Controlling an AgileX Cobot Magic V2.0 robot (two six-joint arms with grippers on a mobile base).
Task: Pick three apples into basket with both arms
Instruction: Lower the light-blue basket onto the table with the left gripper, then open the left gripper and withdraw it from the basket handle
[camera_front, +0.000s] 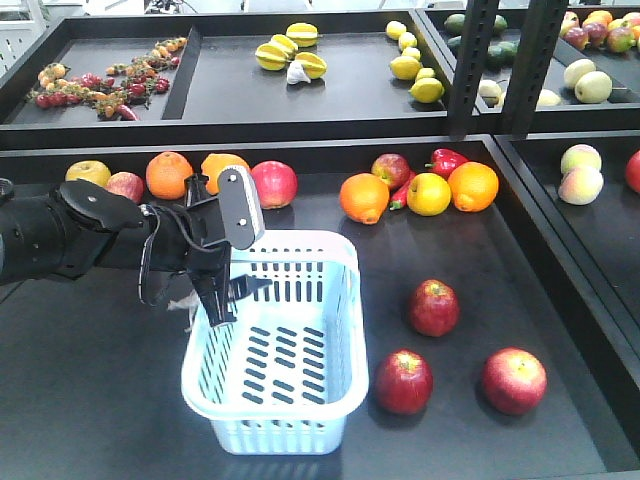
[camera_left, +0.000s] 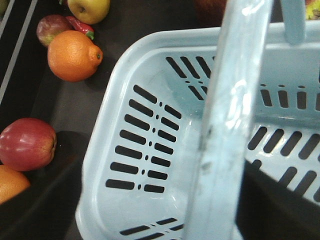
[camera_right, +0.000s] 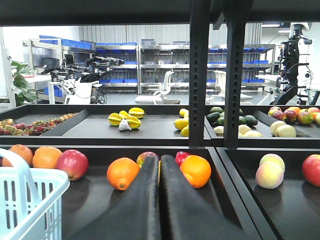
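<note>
Left jaws stand open astride the basket (camera_front: 358, 372) handle; right jaws are closed, empty. Three apples (camera_front: 433, 307) lie on the desk (camera_front: 520, 280) nearby.

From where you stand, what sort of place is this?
Probably a mock grocery display inside a lab or warehouse: black trays of fruit, a shopping basket, and storage racks with blue bins behind.

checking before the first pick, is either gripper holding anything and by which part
The right gripper is shut on nothing. The left gripper has the handle of the basket between its fingers; it is not clamped.
</note>
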